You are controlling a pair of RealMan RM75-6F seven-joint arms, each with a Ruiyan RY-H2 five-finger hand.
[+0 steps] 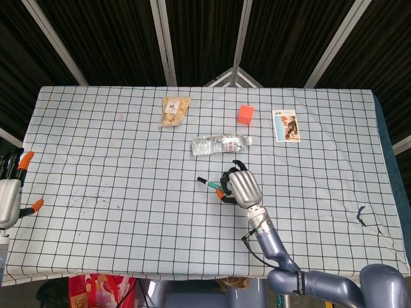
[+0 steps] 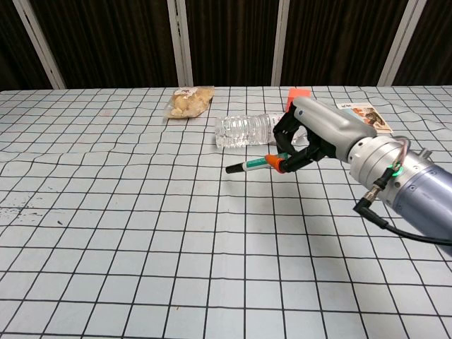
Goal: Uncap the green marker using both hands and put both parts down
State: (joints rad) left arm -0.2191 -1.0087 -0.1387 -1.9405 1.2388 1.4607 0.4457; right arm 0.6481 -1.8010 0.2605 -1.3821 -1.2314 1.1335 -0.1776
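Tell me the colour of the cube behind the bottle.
Orange-red. The cube shows best in the head view; in the chest view the right hand partly hides it.

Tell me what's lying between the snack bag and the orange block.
Nothing: in the head view only bare checkered cloth separates snack bag and orange block; the water bottle lies nearer the robot.

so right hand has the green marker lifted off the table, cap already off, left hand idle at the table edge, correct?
Not quite: the cap is not off. In the chest view the green marker is in one piece, with its dark cap on the free end. The rest stands: the right hand holds it lifted above the table, and the head view shows the left hand idle at the table edge.
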